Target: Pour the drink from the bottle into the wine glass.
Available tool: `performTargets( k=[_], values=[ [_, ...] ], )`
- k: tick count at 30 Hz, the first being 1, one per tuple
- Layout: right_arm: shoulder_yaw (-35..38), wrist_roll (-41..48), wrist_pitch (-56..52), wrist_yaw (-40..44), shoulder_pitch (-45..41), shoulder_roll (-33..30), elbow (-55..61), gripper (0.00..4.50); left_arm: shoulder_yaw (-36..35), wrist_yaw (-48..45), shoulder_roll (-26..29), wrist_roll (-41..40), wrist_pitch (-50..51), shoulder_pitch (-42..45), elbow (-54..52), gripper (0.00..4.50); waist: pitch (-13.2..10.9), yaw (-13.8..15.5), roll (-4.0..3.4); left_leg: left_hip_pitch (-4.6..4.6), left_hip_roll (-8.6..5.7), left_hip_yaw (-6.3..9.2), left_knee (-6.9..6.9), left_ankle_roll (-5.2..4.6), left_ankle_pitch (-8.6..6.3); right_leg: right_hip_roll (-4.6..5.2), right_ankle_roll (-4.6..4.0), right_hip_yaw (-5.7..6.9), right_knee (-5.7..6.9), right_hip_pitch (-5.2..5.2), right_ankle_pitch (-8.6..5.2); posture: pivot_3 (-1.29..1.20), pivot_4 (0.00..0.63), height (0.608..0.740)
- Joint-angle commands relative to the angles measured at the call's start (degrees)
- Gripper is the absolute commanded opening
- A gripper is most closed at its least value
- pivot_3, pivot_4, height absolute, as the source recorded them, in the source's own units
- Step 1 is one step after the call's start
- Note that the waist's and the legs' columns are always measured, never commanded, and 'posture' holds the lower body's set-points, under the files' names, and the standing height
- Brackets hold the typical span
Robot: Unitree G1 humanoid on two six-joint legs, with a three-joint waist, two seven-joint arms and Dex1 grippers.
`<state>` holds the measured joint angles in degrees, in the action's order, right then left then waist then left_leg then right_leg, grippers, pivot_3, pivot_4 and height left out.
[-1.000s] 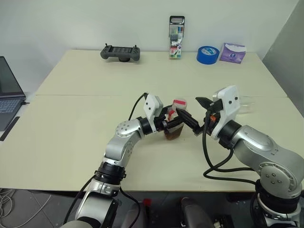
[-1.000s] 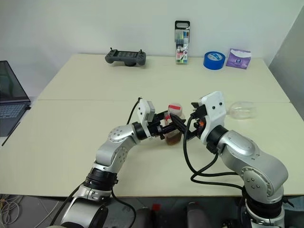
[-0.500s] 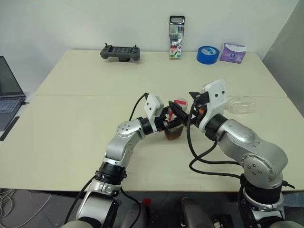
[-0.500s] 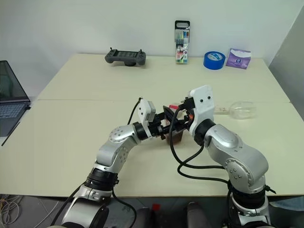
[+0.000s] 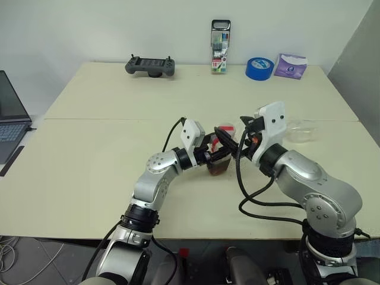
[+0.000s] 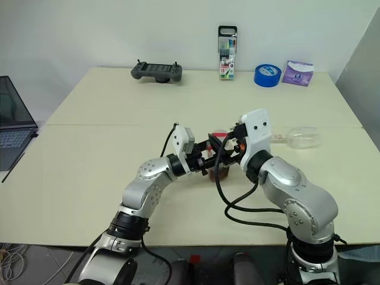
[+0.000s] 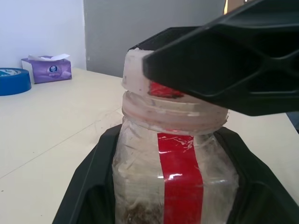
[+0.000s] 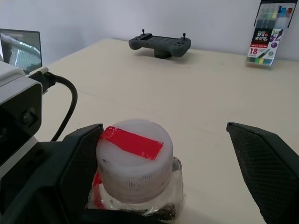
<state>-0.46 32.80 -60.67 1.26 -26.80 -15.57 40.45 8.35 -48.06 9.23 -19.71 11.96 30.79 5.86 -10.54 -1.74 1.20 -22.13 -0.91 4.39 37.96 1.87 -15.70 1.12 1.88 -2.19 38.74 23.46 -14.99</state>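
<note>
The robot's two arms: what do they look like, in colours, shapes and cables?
Both arms are silver-grey metal with rounded joint housings and black rings between the segments. Each wrist carries a white boxy camera block. A loose black cable loops beside the right arm; a thinner one arcs over the left wrist. The left pincer and right pincer have black plastic fingers, wedge-shaped, with fine mesh texture.

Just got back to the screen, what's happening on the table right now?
The left pincer is shut on the bottle, holding it upright near the middle of the table with a little dark drink in the bottom. The right pincer is open, its fingers on either side of the white cap, which is on the bottle. The wine glass lies on its side, off to the right. Nothing is poured yet.
</note>
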Motion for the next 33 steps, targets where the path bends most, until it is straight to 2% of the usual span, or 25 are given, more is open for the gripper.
performTargets(
  k=[1,19,22,28,33],
  values=[
    [2.2,0.5,-0.5,0.7,0.4,-0.8,2.3,4.50,-1.1,-0.2,-0.2,-0.6,-2.1,1.1,-1.4,2.15,0.0,0.0,0.00,0.00,0.00,0.00,0.00,0.00,0.00,0.00,0.00,0.00,0.00,0.00,0.00,0.00,0.150,0.740],
    [0.6,1.0,-1.8,1.5,-0.4,2.4,2.0,4.50,-1.1,0.4,-0.1,-0.5,-1.6,1.1,-1.7,2.15,0.0,0.0,0.00,0.00,0.00,0.00,0.00,0.00,0.00,0.00,0.00,0.01,0.00,0.00,0.00,0.00,0.150,0.740],
    [0.9,1.2,-2.0,1.5,-0.6,2.9,2.1,3.90,-1.1,0.5,-0.1,-0.4,-1.5,1.0,-1.8,2.15,0.0,0.0,0.00,0.00,0.00,0.00,0.00,0.00,0.00,0.00,0.00,0.01,0.00,0.00,0.00,0.00,0.150,0.740],
    [0.9,1.6,-2.1,2.1,-1.0,2.6,2.5,1.85,-0.9,0.6,-0.1,-0.3,-1.5,0.8,-1.8,2.15,0.0,0.0,0.00,0.00,0.00,0.00,0.00,0.00,0.00,0.00,0.00,0.01,0.00,0.00,0.00,0.00,0.150,0.740],
    [2.9,3.9,-2.2,5.2,-3.0,0.4,2.5,1.84,-0.8,0.6,-0.2,-0.2,-1.4,0.9,-1.7,2.15,0.0,0.0,0.00,0.00,0.00,0.00,0.00,0.00,0.00,0.00,0.00,0.02,0.00,0.00,0.00,0.00,0.150,0.740]
  ],
)
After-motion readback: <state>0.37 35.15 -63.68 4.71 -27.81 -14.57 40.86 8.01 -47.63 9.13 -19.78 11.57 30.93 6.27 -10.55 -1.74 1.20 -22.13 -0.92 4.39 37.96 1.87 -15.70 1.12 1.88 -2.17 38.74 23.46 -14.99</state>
